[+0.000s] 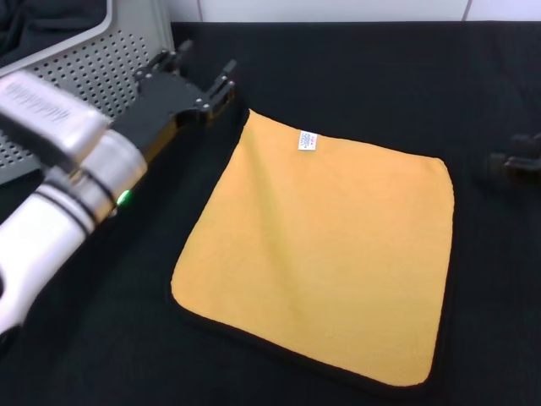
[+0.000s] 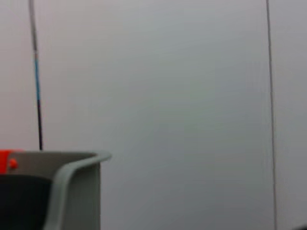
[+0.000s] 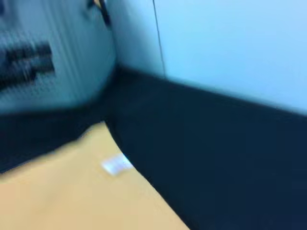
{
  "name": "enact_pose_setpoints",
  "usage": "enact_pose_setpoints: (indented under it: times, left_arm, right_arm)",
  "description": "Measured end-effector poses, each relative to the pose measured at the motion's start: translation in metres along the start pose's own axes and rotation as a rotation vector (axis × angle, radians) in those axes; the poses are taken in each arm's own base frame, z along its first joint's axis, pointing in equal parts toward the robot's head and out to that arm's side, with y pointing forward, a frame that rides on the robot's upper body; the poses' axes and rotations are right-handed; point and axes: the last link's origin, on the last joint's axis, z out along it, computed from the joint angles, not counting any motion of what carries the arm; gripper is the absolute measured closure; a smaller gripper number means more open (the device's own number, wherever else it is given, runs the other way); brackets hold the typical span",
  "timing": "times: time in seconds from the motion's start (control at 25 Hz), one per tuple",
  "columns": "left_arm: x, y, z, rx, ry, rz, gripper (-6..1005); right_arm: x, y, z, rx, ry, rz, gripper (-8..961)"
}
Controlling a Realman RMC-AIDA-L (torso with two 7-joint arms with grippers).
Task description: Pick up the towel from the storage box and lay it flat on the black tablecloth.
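Towel spread flat on the black tablecloth.
The towel (image 1: 317,249) lies open on the black tablecloth (image 1: 355,76), its white label (image 1: 307,140) up. My left end effector (image 1: 201,74) hovers, fingers apart and empty, between the towel's far-left corner and the storage box (image 1: 101,68). My right end effector (image 1: 516,161) sits at the right edge; it is empty, but I cannot tell whether it is open or closed.

Pale white wall (image 2: 182,96) behind the table, thin vertical panel seams (image 2: 270,96), even light

the towel (image 1: 317,254) is yellow-orange with black edge trim and a white label (image 1: 307,141); the tablecloth (image 1: 355,76) plain black; the storage box (image 1: 101,59) grey, perforated.
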Motion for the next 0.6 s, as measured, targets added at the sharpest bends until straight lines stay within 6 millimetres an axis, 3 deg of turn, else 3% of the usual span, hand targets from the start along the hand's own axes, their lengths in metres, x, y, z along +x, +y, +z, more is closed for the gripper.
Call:
enact_pose_setpoints:
  times: [0.2,0.28,0.48,0.6]
  left_arm:
    - [0.004,0.003,-0.041,-0.081,0.104,-0.109,356]
    - [0.005,0.004,-0.052,-0.146,0.113,-0.137,270]
    - [0.02,0.008,-0.078,-0.455,0.095,-0.228,287]
    - [0.041,0.014,-0.097,-0.696,0.141,-0.241,287]
  right_arm:
    - [-0.009,0.029,-0.033,-0.165,-0.244,-0.086,494]
    - [-0.014,0.042,-0.039,-0.253,-0.308,-0.14,302]
    - [-0.03,0.073,-0.044,-0.492,-0.354,-0.285,304]
    - [-0.041,0.089,-0.049,-0.642,-0.363,-0.363,305]
